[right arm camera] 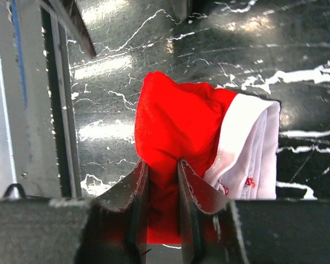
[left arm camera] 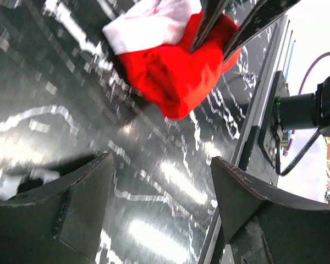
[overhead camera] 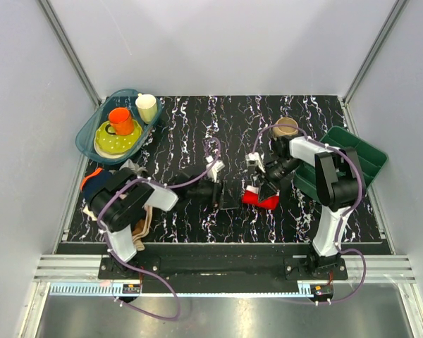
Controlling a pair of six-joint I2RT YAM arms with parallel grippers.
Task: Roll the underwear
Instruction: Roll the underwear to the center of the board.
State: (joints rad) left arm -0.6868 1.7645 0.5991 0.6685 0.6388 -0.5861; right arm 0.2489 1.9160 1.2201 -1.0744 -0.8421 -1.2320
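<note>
The underwear (overhead camera: 259, 198) is a bunched red bundle with a white band, lying on the dark marbled table right of centre. My right gripper (right arm camera: 162, 168) is shut on its red fabric (right arm camera: 176, 124), the white band (right arm camera: 250, 148) folded to the right of the jaws. In the left wrist view the underwear (left arm camera: 173, 71) lies ahead with the right arm's fingers (left arm camera: 209, 22) pinching it. My left gripper (left arm camera: 162, 170) stands open over bare table, short of the bundle, with nothing between its fingers. From above, the left gripper (overhead camera: 218, 191) sits just left of the underwear.
A blue bin (overhead camera: 92, 141) with an orange cup (overhead camera: 121, 121), a pale cup (overhead camera: 146, 107) and a yellow plate stands at the back left. A green tray (overhead camera: 356, 151) lies at the right, a brown cup (overhead camera: 286, 127) to the left of it. Other garments (overhead camera: 95, 184) lie at the left edge.
</note>
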